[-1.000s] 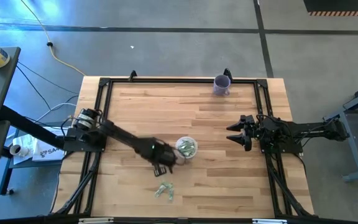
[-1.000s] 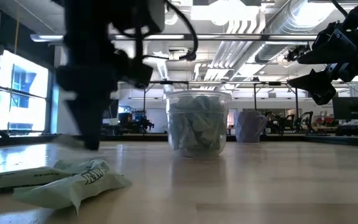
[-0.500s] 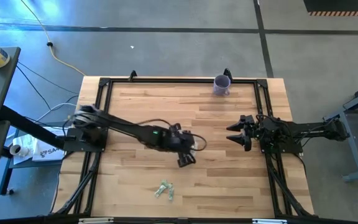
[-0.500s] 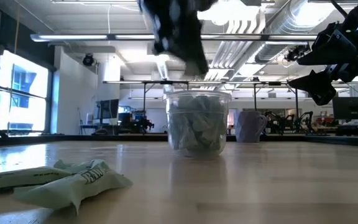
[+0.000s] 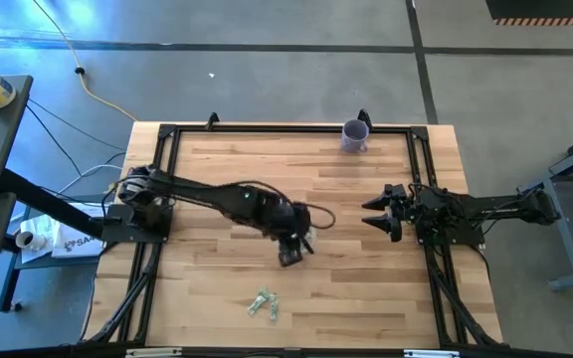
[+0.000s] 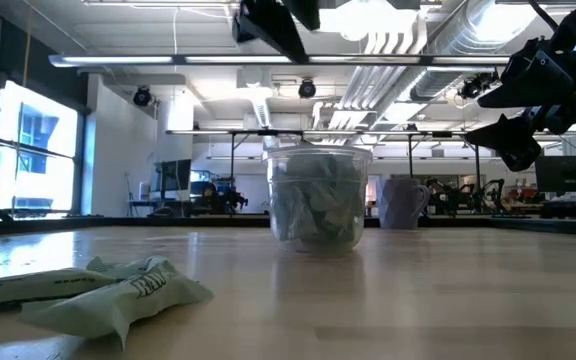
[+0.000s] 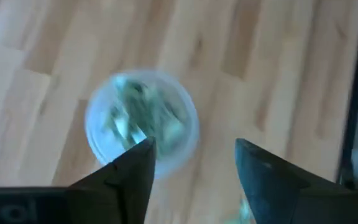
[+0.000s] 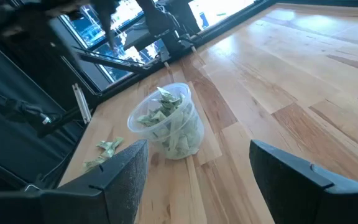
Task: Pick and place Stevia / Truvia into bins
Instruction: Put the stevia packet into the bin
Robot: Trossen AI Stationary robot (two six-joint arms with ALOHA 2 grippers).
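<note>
A clear cup point(image 6: 318, 197), the bin, stands upright near the table's middle with several pale green Stevia sachets point(image 8: 166, 118) inside. My left gripper point(image 7: 194, 155) hangs open well above it, fingers pointing down; in the high view the left gripper point(image 5: 291, 249) covers the cup. In the low view only the lower end of the left gripper point(image 6: 278, 20) shows, above the rim. A few loose sachets point(image 5: 264, 303) lie flat on the table near its front edge. My right gripper point(image 5: 381, 214) waits open at the table's right, raised off the wood.
A purple cup point(image 5: 355, 134) stands at the far edge, right of centre. A black frame point(image 5: 162, 189) runs around the tabletop. Bare wood lies between the clear cup and my right gripper.
My left gripper has risen from the table beside the loose sachets, gone right and toward the far edge, and now stands above the clear cup. The cup and the loose sachets have stayed in place.
</note>
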